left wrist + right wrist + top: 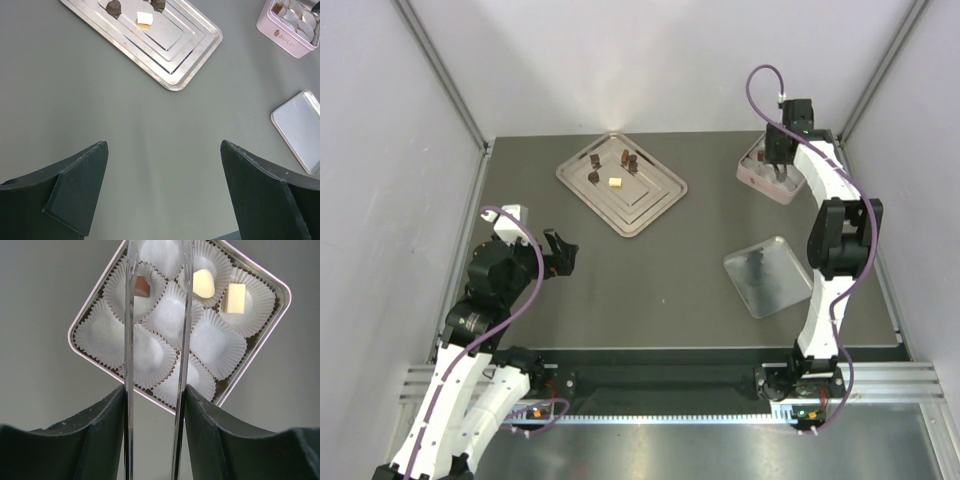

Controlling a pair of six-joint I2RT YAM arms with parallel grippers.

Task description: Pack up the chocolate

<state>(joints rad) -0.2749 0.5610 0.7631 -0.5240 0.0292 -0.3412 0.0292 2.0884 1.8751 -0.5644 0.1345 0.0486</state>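
Right gripper (157, 315) hangs over the pink box (748, 175) at the upper right of the overhead view. Its two thin blades (129, 340) stand apart with nothing pinched between them, so it is released. One dark piece (142, 286) lies loose in a cup (116, 296) at the upper left of the wrist view, close against the left blade; I cannot tell whether it touches the metal. Two cream pieces (204, 282) sit in cups to its right, and the other cups look bare. More chocolate (615, 181) waits on the tray (655, 195) at the upper left of the overhead view: four dark bits and one cream. Left gripper (164, 145) hovers wide open above the table (150, 115), grasping nothing.

Risks, as I judge them:
- If the dark piece clings to the left blade, a lift could drag it out of its cup.
- A blade catching a fluted paper edge could pull a cup up or shove the box askew.
- The bits on the tray are tiny against such thin blades, so an off-centre pinch could flick one away or drop it on the way over.
- A piece let go over a filled cup would stack or roll out
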